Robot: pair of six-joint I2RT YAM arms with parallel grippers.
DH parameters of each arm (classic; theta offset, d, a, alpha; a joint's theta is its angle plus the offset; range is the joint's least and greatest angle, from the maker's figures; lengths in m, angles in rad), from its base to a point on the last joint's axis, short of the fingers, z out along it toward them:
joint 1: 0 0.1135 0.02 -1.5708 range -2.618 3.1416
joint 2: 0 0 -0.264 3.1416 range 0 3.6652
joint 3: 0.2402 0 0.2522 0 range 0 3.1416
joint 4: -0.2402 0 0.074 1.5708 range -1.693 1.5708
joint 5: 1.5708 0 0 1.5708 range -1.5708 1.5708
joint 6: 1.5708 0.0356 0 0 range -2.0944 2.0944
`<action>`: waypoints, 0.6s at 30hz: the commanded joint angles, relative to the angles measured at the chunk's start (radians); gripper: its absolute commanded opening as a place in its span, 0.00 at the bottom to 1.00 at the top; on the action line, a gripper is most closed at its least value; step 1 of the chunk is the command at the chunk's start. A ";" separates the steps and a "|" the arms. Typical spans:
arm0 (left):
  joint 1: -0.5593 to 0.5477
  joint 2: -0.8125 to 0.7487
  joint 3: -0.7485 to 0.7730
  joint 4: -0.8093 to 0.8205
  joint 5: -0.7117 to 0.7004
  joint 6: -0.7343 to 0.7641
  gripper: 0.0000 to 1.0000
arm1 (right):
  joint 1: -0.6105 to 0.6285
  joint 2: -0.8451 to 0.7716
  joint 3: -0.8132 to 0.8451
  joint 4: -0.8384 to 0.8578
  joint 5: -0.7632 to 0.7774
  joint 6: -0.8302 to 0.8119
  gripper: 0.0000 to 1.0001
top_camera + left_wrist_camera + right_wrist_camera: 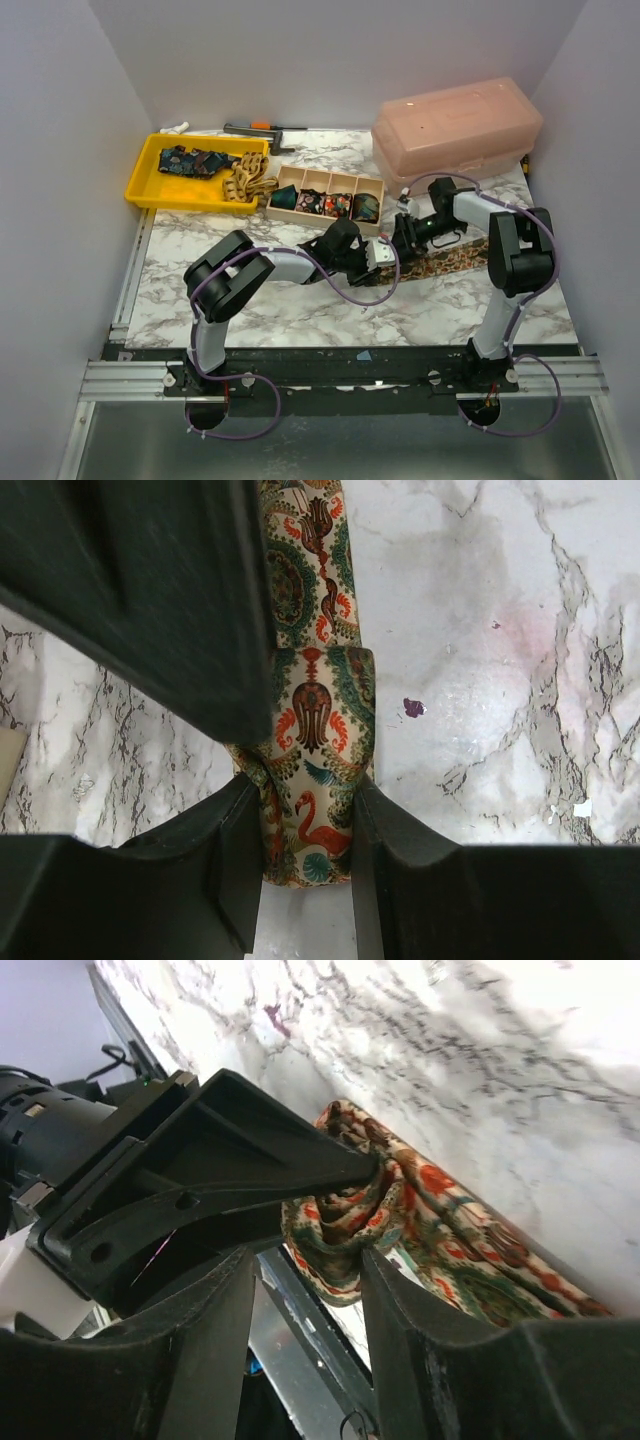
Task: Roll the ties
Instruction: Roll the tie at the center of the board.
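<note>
1. Olive-and-orange paisley cloth is the work in hand: the tie [455, 262] lies on the marble table [300, 310], on the arms' side of the wooden divider box [325, 195], with its free length running out past the box's right end.
2. The left gripper [305, 850] is just in front of the box's right end. It is pinching the tie's started end, one finger pressed on each edge of the folded cloth.
3. The right gripper [300, 1310] faces it, with its jaws spread and nothing between them. Its tips are close beside the small loose coil.
4. The roll looks barely begun, and most of the strip is flat.
5. To do this step well:
   - The left pinch should hold the core steady.
   - The right gripper should close on the coil's flanks, not on the flat strip.
   - Each turn should go straight along the strip, with both edges stacked so the coil does not cone.
   - Light tension should stay on the free length.
6. Rolled ties [330, 203] already sit in the box's compartments; I cannot tell whether one is free. Left of the box, the yellow tray [145, 175] holds more unrolled ones.
</note>
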 commanded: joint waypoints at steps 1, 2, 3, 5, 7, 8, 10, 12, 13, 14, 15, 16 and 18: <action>-0.008 0.103 -0.063 -0.278 -0.097 0.020 0.30 | 0.044 -0.009 -0.035 -0.021 -0.021 -0.013 0.49; -0.008 0.102 -0.064 -0.277 -0.098 0.020 0.30 | 0.044 -0.002 -0.036 -0.018 0.011 -0.015 0.47; -0.008 0.102 -0.064 -0.274 -0.098 0.020 0.30 | 0.044 0.006 -0.037 -0.012 0.036 -0.019 0.45; -0.008 0.101 -0.064 -0.274 -0.097 0.019 0.30 | 0.044 0.022 -0.030 -0.006 0.109 -0.022 0.41; -0.008 0.099 -0.064 -0.273 -0.094 0.018 0.31 | 0.045 0.031 -0.024 0.003 0.159 -0.029 0.34; -0.008 0.099 -0.065 -0.274 -0.093 0.019 0.31 | 0.044 0.037 -0.019 0.006 0.185 -0.028 0.35; -0.008 0.097 -0.064 -0.275 -0.095 0.022 0.31 | 0.041 0.051 -0.003 -0.017 0.201 -0.051 0.45; -0.009 0.095 -0.064 -0.276 -0.094 0.026 0.32 | 0.032 0.052 0.001 -0.044 0.165 -0.065 0.53; -0.008 0.095 -0.064 -0.277 -0.094 0.026 0.32 | 0.030 0.048 0.003 -0.057 0.136 -0.071 0.54; -0.008 0.095 -0.064 -0.277 -0.093 0.026 0.32 | 0.029 0.048 0.005 -0.071 0.112 -0.076 0.54; -0.008 0.096 -0.063 -0.278 -0.092 0.027 0.32 | 0.029 0.048 0.007 -0.084 0.082 -0.081 0.54; -0.008 0.096 -0.063 -0.276 -0.092 0.027 0.32 | 0.029 0.049 0.006 -0.091 0.058 -0.081 0.53; -0.008 0.097 -0.061 -0.274 -0.091 0.025 0.32 | 0.031 0.058 0.003 -0.085 0.019 -0.075 0.33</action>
